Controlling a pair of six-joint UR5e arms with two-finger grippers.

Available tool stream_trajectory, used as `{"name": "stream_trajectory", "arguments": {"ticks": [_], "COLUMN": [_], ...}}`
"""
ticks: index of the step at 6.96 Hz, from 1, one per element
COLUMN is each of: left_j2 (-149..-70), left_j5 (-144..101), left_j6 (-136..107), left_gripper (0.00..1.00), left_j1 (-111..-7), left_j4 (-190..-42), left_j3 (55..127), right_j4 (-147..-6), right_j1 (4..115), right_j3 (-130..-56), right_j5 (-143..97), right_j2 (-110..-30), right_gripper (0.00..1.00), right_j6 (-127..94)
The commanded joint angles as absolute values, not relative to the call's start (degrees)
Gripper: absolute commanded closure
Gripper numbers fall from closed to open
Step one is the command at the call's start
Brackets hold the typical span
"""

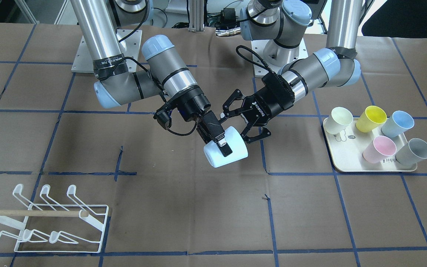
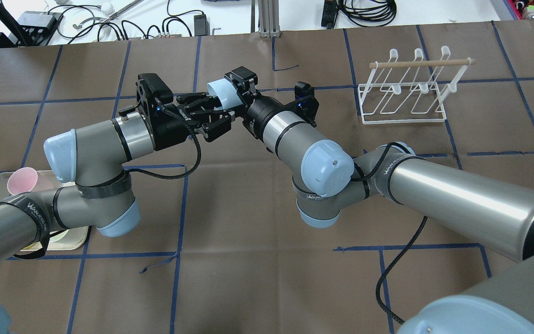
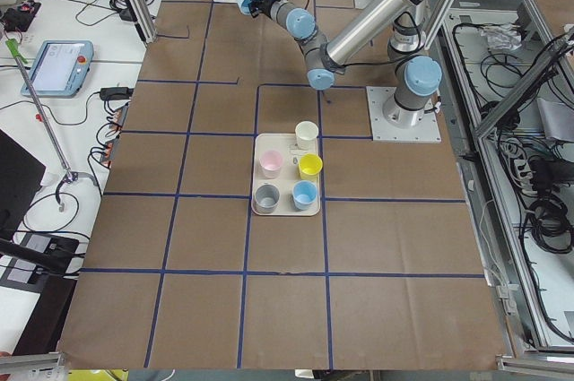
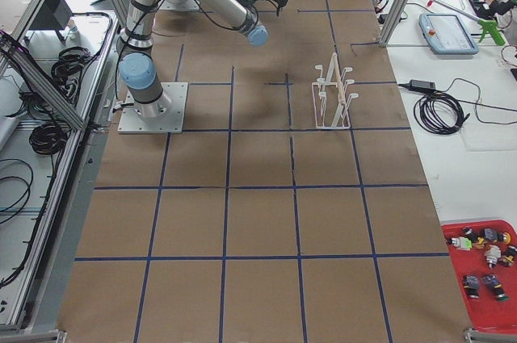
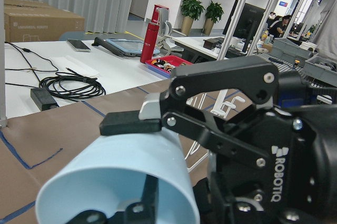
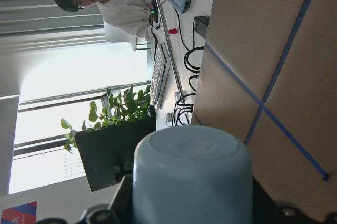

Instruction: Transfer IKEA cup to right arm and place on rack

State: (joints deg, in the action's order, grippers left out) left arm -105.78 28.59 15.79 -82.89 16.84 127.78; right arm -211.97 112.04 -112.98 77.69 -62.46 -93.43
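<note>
The right gripper (image 1: 225, 148) was clamped on the pale blue IKEA cup (image 1: 235, 145), pinching its wall. One black finger lay along the outside, and the left wrist view showed another inside the mouth. The cup hung on its side in the air above the table (image 1: 184, 207). It was well apart from the rack (image 1: 93, 221), off toward the robot's left of it and somewhat nearer the robot. The right arm (image 1: 169, 70) reached down to the cup from the rack's side.

The left gripper (image 1: 237, 127) stood at the cup's mouth end, on the side away from the rack, with its jaws partly open. Whether a fingertip touched the rim could not be told. The left arm (image 1: 310, 70), carrying a braided black cable loop, came in from farther still from the rack.

The rack stood upright on the brown paper with its wooden dowel (image 1: 32, 213) lying across it.

Beyond both grippers, much farther from the rack than the held cup, the cream tray (image 1: 341, 157) sat flat on the table. On it stood five cups, mouths up: a cream cup (image 1: 339, 120), a yellow cup (image 1: 371, 118), a light blue cup (image 1: 397, 124), a pink cup (image 1: 379, 149) and a grey cup (image 1: 413, 152).
</note>
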Motion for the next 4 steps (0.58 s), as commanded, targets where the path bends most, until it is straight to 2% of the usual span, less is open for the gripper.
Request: {"name": "stream_trajectory", "arguments": {"ticks": [1,2,4], "left_j2": [-105.0,-104.0,-102.8], "left_j5": [28.5,28.5,27.4], "left_j6": [14.5,14.4,14.3], "left_gripper": [0.0,0.0,0.0], "left_j1": [-81.8,-80.4,-75.9], "left_j4": [17.0,17.0,18.2], "left_j3": [127.9,128.4,131.9], "right_j4": [-212.0,-211.9,-210.9], "right_j1": [112.0,112.0,110.6], "right_j3": [-112.9,-112.9,-113.0], "right_j5": [77.7,77.8,77.7], "right_j2": [-62.7,-62.6,-62.8], "right_gripper": [0.53,0.53,0.59], "right_j6": [-93.4,-93.3,-92.2]}}
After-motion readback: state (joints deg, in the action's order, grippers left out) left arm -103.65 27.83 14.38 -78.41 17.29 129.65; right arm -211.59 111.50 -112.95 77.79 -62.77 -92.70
